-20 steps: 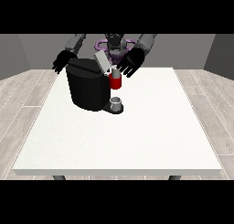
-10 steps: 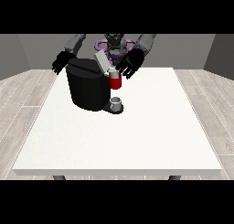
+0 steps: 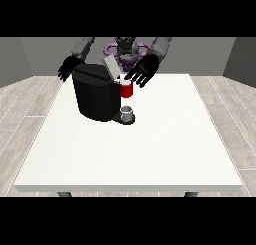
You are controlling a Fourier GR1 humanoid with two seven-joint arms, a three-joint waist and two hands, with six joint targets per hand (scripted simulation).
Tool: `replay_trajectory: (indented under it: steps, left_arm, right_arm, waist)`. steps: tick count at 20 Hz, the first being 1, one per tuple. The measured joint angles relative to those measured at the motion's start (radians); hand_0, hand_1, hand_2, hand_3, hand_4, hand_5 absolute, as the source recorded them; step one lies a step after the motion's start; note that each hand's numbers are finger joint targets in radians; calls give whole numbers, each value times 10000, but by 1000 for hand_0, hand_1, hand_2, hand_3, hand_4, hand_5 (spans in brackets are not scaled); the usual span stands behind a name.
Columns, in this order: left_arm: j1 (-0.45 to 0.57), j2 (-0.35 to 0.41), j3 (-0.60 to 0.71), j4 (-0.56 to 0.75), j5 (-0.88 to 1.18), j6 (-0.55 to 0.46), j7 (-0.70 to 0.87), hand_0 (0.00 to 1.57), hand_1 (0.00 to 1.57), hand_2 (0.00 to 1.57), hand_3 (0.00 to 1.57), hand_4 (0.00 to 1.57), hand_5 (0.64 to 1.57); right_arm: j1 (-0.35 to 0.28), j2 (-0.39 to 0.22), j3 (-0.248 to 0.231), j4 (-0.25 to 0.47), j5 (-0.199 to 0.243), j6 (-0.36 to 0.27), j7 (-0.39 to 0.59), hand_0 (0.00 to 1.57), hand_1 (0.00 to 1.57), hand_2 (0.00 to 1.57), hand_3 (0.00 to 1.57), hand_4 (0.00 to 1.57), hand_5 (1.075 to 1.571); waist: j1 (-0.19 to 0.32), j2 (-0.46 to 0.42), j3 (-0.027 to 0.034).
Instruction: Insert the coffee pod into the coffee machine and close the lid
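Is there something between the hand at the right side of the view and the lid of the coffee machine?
Nothing visible. The hand at the view's right hovers with spread fingers just right of the raised lid of the coffee machine, above its red part.

The coffee pod has gone down into the red brew head since a second ago.
Also a slight shift of the hand at the view's right [image 3: 143, 70], fingers spread, by the red brew head [image 3: 126, 90] under the raised lid [image 3: 111, 67].
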Motion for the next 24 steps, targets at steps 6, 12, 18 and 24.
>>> replay_trajectory:
  steps: [6,12,18,24]
  left_arm:
    - [-5,-48,-101,-117,-129,-79,-114,912,912,1022,865,363,1571]
    - [-1,328,-324,-18,-435,-421,-541,0,0,0,0,0,1571]
    - [206,192,-552,-66,-752,-399,-525,0,0,0,0,0,1571]
    - [240,50,-554,-164,-783,-723,-398,0,0,0,0,0,1571]
  right_arm:
    - [-64,-58,-229,255,-143,27,-172,0,0,0,0,415,1571]
    - [-10,23,-60,118,-30,-11,-254,0,0,0,0,413,1571]
    - [42,-129,-269,310,-167,88,-275,0,0,0,0,348,1571]
    - [164,-128,-373,628,-183,14,-265,0,0,0,0,424,1571]
  waist:
    - [186,-49,-6]
    - [67,82,2]
    - [165,-86,-1]
    - [437,-525,-9]
